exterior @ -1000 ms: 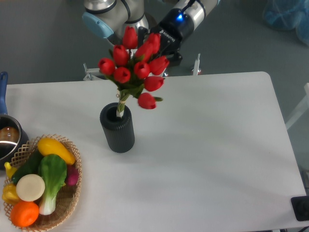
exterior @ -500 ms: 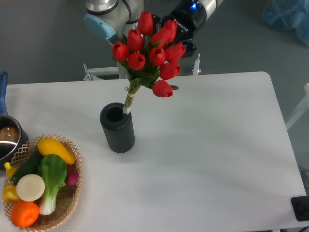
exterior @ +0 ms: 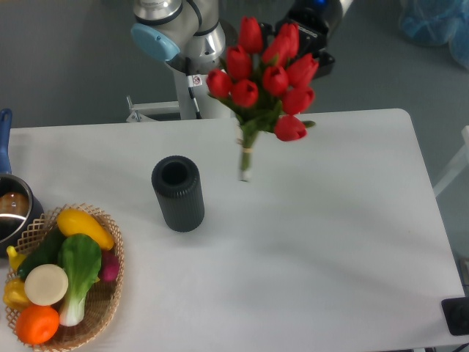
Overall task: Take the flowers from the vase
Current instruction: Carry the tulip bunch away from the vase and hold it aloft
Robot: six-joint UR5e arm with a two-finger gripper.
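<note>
The flowers [exterior: 265, 81], a tight bunch of red tulip buds with green leaves, hang in the air above the white table, their pale stems [exterior: 245, 160] pointing down, right of the vase. The vase [exterior: 177, 193], a dark ribbed cylinder, stands upright on the table with an empty round mouth. My gripper [exterior: 293, 55] is behind the blooms at the top, shut on the flowers; its fingers are mostly hidden by the buds.
A wicker basket [exterior: 110, 297] of vegetables sits at the front left. A metal pot [exterior: 13, 209] with a blue handle is at the left edge. The arm's base [exterior: 179, 44] stands behind the table's far edge.
The gripper has lifted the flowers up and to the right. Their stems have come fully out of the vase, which stays in place.
</note>
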